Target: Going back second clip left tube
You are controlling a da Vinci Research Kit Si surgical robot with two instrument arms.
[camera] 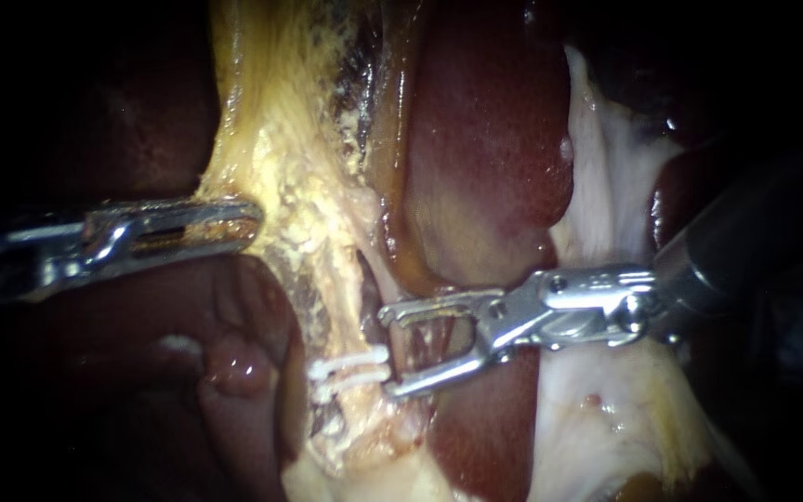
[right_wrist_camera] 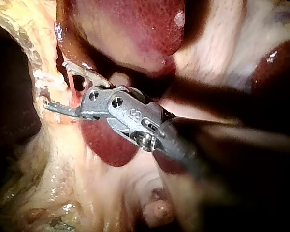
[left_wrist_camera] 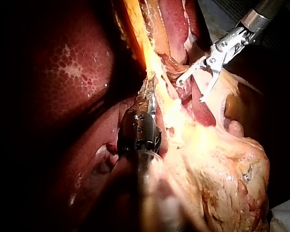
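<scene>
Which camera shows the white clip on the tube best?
Endoscope view: the clip lies in plain sight across the tube. In both wrist views I cannot make it out among the pale tissue.

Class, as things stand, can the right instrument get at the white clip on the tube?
Probably yes: the right instrument, open, sits just beside the clip, with nothing visible between them in the endoscope view.

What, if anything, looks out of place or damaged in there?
Nothing stands out. A white clip sits across the tube, a little tilted, and the right instrument is beside it, jaws open. No tear or spill shows.
</scene>
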